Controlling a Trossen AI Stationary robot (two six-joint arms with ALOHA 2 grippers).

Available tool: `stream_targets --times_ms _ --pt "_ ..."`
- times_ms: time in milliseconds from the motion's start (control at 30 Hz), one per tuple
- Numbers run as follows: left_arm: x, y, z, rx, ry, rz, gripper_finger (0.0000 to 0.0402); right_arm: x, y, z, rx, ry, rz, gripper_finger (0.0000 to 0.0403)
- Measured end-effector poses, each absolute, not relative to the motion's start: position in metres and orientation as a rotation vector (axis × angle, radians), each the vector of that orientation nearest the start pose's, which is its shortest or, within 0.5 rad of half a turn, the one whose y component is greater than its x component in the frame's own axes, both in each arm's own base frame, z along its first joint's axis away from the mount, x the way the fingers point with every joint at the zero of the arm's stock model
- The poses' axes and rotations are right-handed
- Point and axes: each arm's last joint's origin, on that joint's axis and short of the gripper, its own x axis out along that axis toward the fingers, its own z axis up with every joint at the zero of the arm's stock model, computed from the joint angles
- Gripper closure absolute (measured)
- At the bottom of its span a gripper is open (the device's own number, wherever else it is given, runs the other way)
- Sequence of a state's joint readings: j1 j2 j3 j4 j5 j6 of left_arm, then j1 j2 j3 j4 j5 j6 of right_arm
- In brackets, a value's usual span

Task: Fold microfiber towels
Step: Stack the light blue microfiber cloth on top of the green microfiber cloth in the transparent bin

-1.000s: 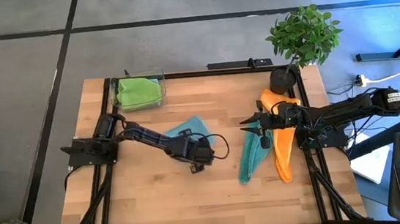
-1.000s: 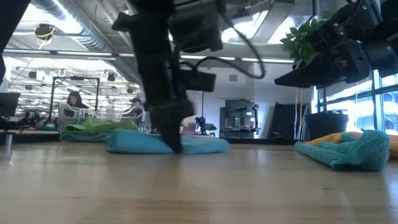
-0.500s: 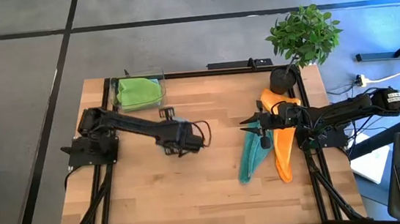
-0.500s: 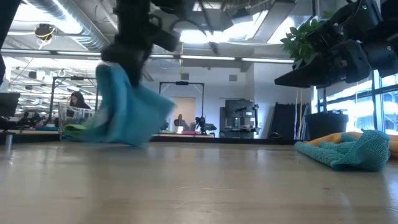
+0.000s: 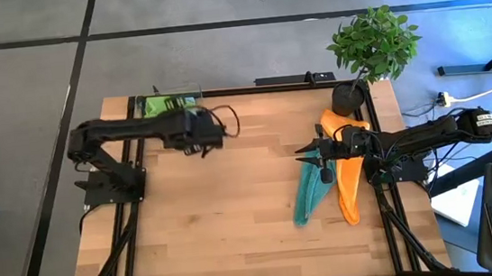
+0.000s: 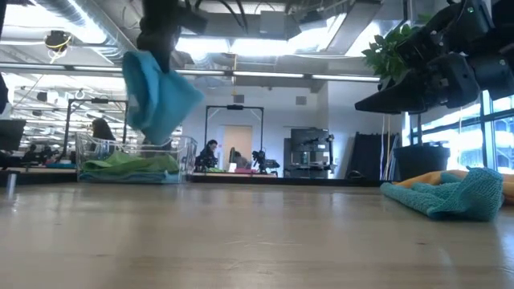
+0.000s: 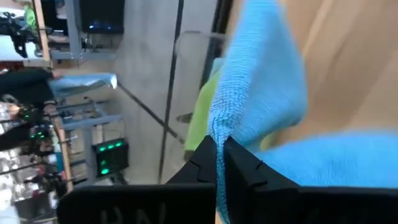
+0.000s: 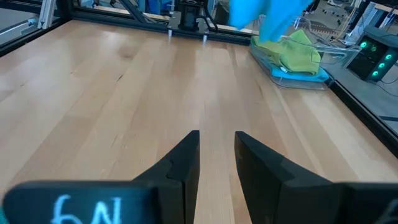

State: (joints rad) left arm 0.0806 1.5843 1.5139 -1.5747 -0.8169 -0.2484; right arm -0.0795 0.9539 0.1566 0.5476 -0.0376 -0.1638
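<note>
1. The table [image 5: 235,211] is a bare wooden top; the room beyond it shows racks, lights and people at benches well behind.
2. My right arm waits over the table's right side. The right gripper [image 8: 216,155] has its fingers part open with nothing between them, and below it lie the teal towel [image 5: 308,189] and the orange towel [image 5: 350,187], side by side and touching, both unfolded.
3. A clear bin [image 6: 186,152] stands at the far left corner with the lime green towel [image 6: 128,164] lying in it.
4. My left gripper [image 7: 219,149] is clamped fully shut on the light blue towel [image 6: 157,92], which hangs limp from it in the air above the bin.
5. I judge this the stowing step: one folded towel being carried to the bin.
6. The next move calls for lowering the cloth squarely over the green one, then releasing it without snagging the bin's wall.
</note>
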Motion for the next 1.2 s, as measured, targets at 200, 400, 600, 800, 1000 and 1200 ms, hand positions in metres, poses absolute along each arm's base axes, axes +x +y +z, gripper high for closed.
stream_targets --times_ms 200,400,600,800,1000,1200 --pt "0.252 0.076 0.327 0.477 1.582 0.834 0.0401 0.175 -0.013 0.161 -0.148 0.254 -0.021 0.03" --pt "0.243 0.112 0.328 0.526 1.661 0.869 0.0401 0.174 -0.013 0.161 -0.147 0.261 -0.021 0.03" --pt "0.239 0.146 0.323 0.636 1.739 0.815 0.0402 0.174 -0.013 0.161 -0.149 0.26 -0.02 0.03" --pt "0.231 0.175 0.291 0.762 1.876 0.636 0.0401 0.174 -0.013 0.161 -0.15 0.26 -0.02 0.03" --pt "0.224 0.191 0.252 0.784 1.886 0.602 0.0401 0.174 -0.013 0.161 -0.175 0.26 -0.017 0.03" --pt "0.229 0.204 0.249 0.732 1.729 0.73 0.0401 0.174 -0.013 0.161 -0.2 0.261 -0.029 0.03"
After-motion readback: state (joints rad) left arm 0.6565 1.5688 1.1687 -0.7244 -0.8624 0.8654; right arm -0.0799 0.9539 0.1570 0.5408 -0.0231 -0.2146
